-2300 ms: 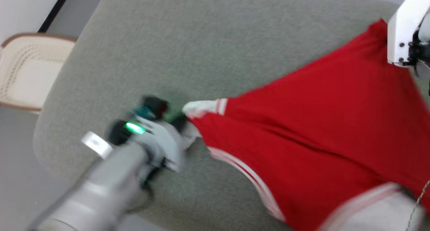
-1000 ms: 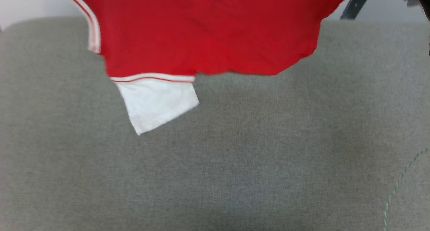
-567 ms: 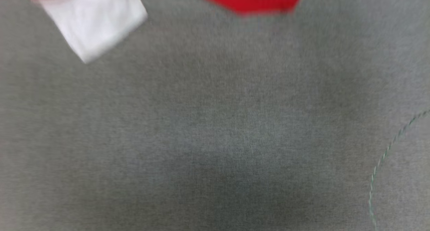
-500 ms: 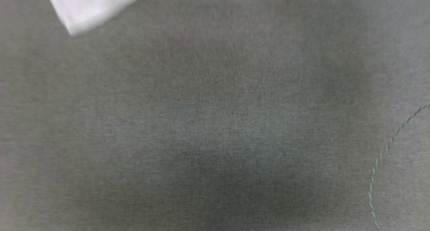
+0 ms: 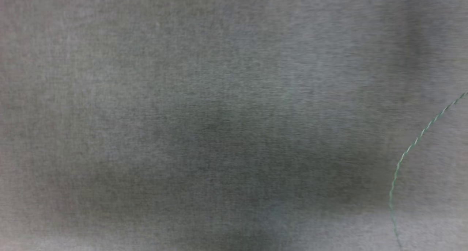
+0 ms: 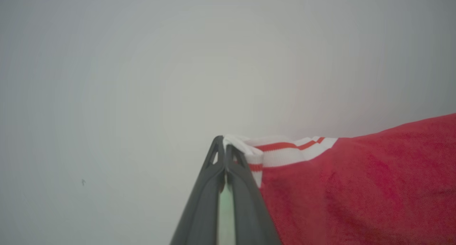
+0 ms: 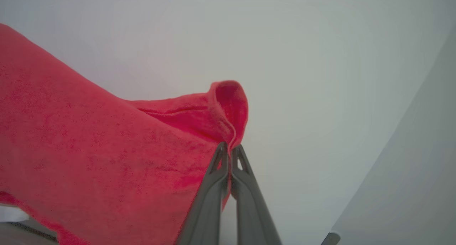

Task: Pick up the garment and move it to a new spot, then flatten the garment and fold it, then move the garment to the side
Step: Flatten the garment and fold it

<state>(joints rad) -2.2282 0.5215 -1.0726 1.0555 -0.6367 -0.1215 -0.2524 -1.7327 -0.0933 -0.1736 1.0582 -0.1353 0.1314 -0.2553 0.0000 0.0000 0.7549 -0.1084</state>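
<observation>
Left wrist view: red garment (image 6: pixel 356 188) with red-striped white trim (image 6: pixel 285 156).

Head camera: faces downward, close over the grey fabric surface (image 5: pixel 146 61); picture blurred.
Left wrist camera: close beside the garment (image 6: pixel 356 188), cloth to its right, pale wall (image 6: pixel 142 59) beyond.
Right wrist camera: equally close, garment to its left, pale wall beyond.
Shared by both wrist cameras: the garment.

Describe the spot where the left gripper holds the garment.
Start at the red garment against the pale background. Follow its upper edge to the shut tips of the left gripper, which pinch the white trim with red stripes, unlike the plain red cloth.
</observation>
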